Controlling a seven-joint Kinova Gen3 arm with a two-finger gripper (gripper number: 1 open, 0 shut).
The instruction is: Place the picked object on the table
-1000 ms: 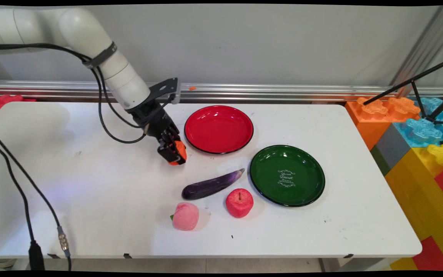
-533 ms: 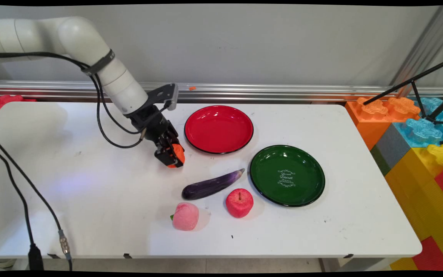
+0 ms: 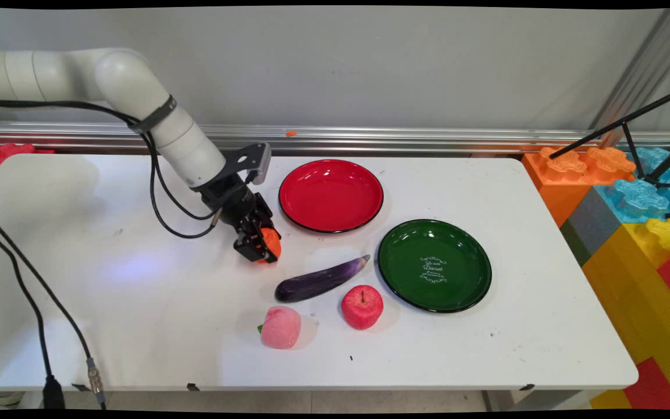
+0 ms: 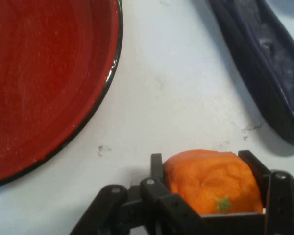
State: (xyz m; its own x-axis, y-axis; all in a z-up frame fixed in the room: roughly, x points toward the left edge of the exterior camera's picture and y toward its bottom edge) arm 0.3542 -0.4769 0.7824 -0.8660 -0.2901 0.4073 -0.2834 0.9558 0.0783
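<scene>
White bench [image 3: 137,302] under me; my hand [image 3: 260,249] is clamped on the orange fruit [image 4: 213,181] beside the red plate [image 3: 331,195], so grip should stay even, no squeezing harder.

White table [image 3: 137,302] with red plate [image 3: 331,195], green plate [image 3: 434,265], eggplant [image 3: 320,280], apple [image 3: 362,306], peach [image 3: 281,327].

The pincer [image 4: 213,188] clamps an orange fruit [image 4: 210,180] over the white table [image 4: 176,88]. A red plate [image 4: 39,83] lies to the upper left, an eggplant [image 4: 264,68] to the upper right.
</scene>
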